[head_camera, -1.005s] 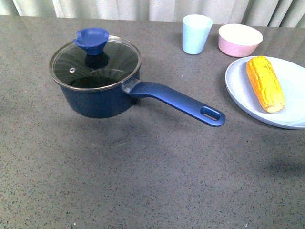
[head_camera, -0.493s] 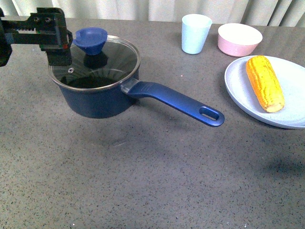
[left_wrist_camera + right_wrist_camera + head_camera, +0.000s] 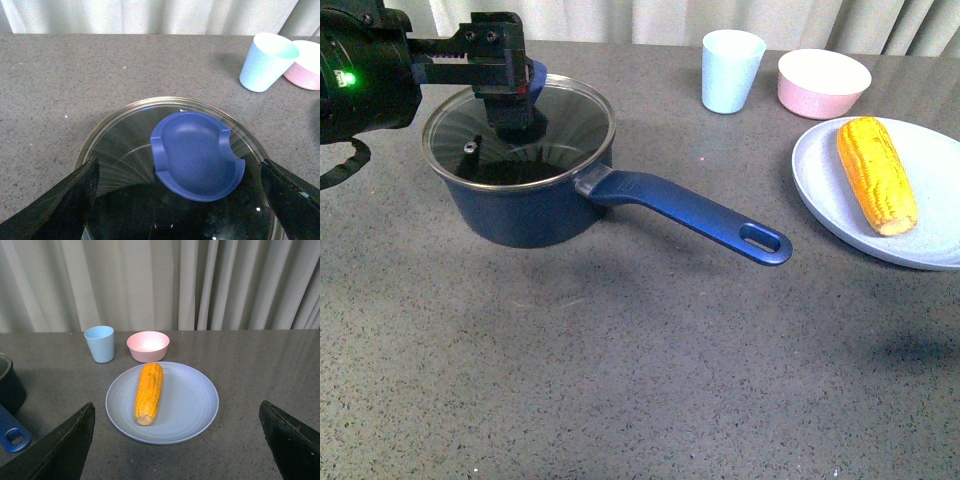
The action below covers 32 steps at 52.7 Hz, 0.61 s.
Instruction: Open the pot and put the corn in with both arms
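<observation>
The pot (image 3: 535, 215) stands left of centre, glass lid (image 3: 565, 125) on. The left gripper (image 3: 503, 88) hangs over it, jaws spread either side of the blue knob (image 3: 196, 155), clear of it. The right gripper (image 3: 176, 407), also spread and empty, faces the corn (image 3: 876, 175) lying on a plate (image 3: 930, 240).

The left end effector (image 3: 510, 90) is black. Beneath it, the pot (image 3: 535, 215) is navy blue, its lid (image 3: 570, 120) clear glass with a blue knob (image 3: 197, 155). Well away from it are yellow-orange corn (image 3: 876, 174), a pale blue plate (image 3: 820, 190), a light blue cup (image 3: 732, 70) and a pink bowl (image 3: 823, 84). The counter (image 3: 640, 380) is speckled grey.
</observation>
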{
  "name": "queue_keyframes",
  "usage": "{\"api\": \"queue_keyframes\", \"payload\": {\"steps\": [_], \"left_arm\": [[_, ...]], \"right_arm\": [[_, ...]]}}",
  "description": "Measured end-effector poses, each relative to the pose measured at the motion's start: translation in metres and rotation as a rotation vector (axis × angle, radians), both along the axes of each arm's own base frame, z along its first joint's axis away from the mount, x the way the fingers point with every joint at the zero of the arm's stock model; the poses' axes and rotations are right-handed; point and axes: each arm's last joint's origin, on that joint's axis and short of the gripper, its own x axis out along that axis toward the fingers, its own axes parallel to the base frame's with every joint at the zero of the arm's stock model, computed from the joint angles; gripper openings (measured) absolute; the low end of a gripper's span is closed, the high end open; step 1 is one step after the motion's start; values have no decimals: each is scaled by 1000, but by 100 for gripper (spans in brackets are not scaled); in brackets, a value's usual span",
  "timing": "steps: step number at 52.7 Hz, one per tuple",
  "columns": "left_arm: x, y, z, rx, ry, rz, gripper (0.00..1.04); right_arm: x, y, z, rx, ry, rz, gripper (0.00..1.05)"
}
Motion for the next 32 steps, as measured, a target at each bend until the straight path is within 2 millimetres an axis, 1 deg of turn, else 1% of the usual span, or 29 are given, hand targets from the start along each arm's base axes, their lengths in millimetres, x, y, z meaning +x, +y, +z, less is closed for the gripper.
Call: {"api": "queue_keyframes", "payload": {"steps": [16,32], "left_arm": [[13,-22,-2,0,3,-50,96],[25,-28,-3,21,-7,-40,96]], "right_arm": [[0,0,0,0,0,0,96],[0,0,0,0,0,0,96]]}}
